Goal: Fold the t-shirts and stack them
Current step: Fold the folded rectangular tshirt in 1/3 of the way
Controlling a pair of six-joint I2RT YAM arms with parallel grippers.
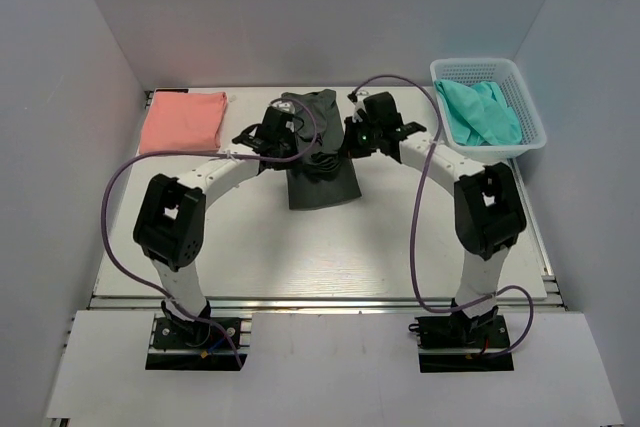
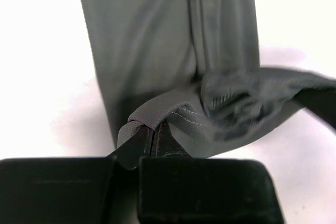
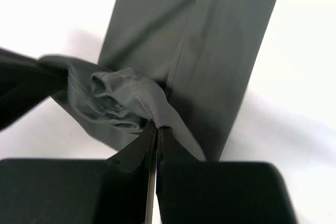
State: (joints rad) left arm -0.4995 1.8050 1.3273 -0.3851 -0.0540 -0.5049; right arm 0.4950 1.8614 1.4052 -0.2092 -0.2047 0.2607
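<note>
The dark charcoal grey t-shirt (image 1: 322,172) lies in a long folded strip at the table's middle back. My left gripper (image 1: 290,132) is shut on its hemmed edge, seen in the left wrist view (image 2: 152,129). My right gripper (image 1: 352,135) is shut on the other hemmed corner, seen in the right wrist view (image 3: 157,127). Both hold the near end lifted, and the fabric (image 2: 157,40) hangs down to the table. A salmon pink t-shirt (image 1: 183,120) lies folded at the back left. Teal green t-shirts (image 1: 480,112) sit crumpled in the basket.
The white lattice basket (image 1: 530,107) stands at the back right corner. Grey walls close in the table on the left, back and right. Purple cables loop from both arms (image 1: 115,207).
</note>
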